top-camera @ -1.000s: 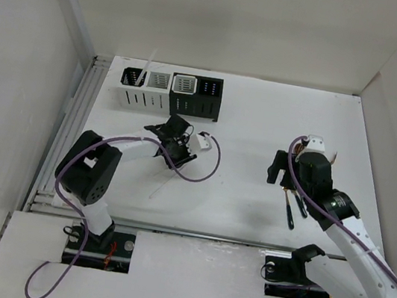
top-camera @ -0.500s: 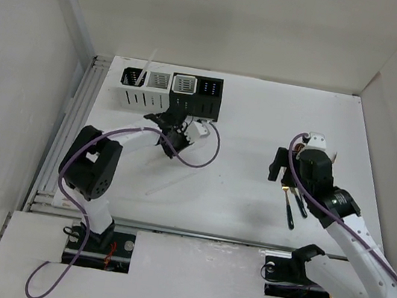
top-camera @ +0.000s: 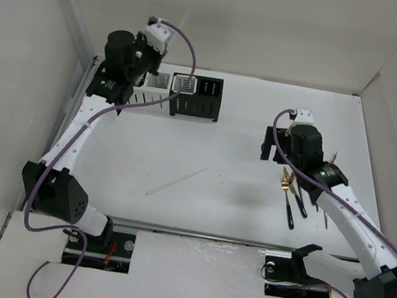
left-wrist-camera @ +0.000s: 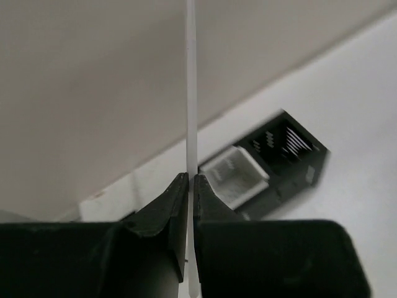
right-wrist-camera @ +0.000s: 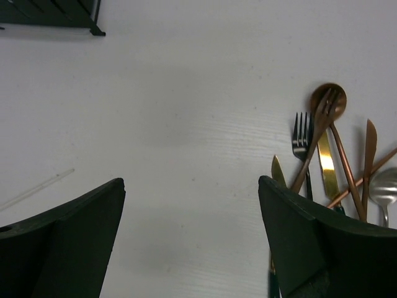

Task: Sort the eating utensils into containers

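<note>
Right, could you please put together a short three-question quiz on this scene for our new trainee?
1. True or false: the left gripper is shut on a thin white stick.
2. The right gripper is: A) open and empty; B) shut and empty; C) shut, gripping something.
3. What lies loose on the table between the two arms?
Key: 1 true. 2 A. 3 a second white stick.
</note>
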